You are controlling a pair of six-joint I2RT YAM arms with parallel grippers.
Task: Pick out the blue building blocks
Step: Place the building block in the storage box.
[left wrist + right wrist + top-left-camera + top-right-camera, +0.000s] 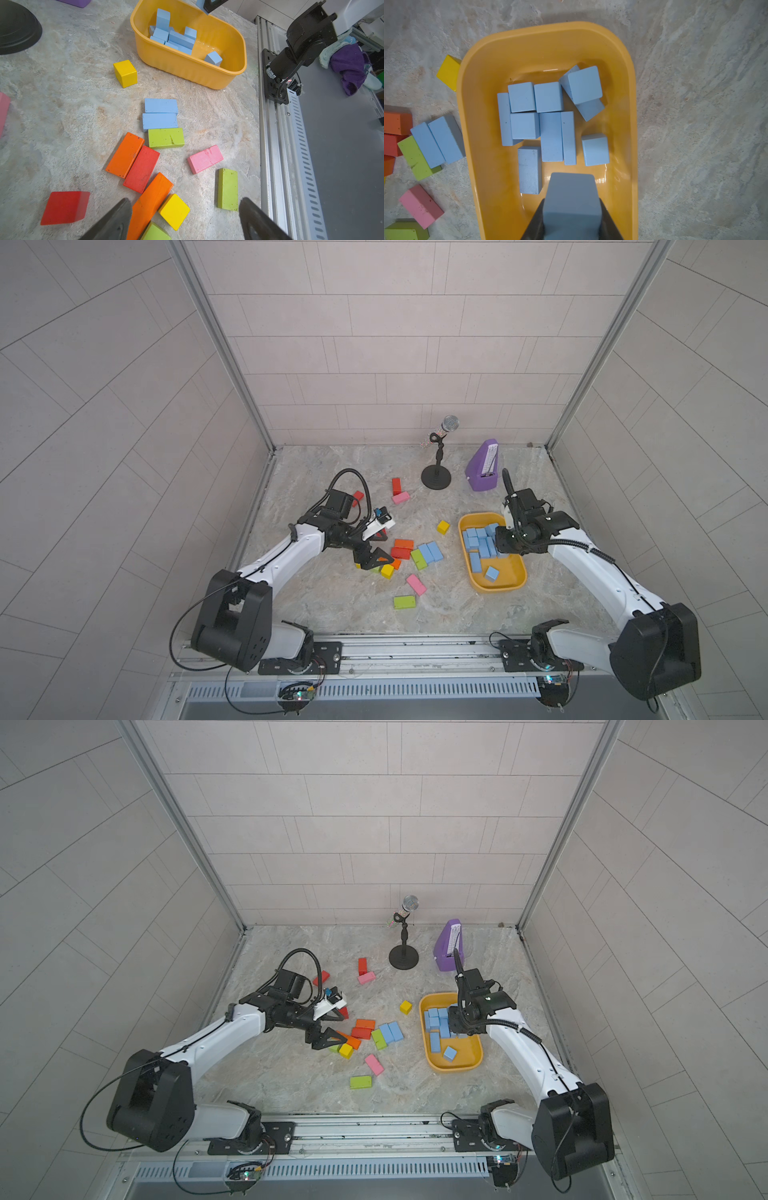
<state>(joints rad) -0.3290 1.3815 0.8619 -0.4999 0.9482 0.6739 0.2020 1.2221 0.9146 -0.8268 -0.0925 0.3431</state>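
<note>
Clamping one blue block (572,193) between the narrowed fingers of the right hand (571,209), straight above the yellow tub (550,29). Counting ten or so more blue building blocks (550,124) inside the tub, most lying flat and packed side by side, one tilted on top of another. Showing two blue bricks (160,113) flat and touching each other on the worktop (62,104) just beside the tub, against a green brick (165,138), with the left hand (185,207) spread wide and empty above the red, orange, yellow and green blocks farther out from the tub.
</note>
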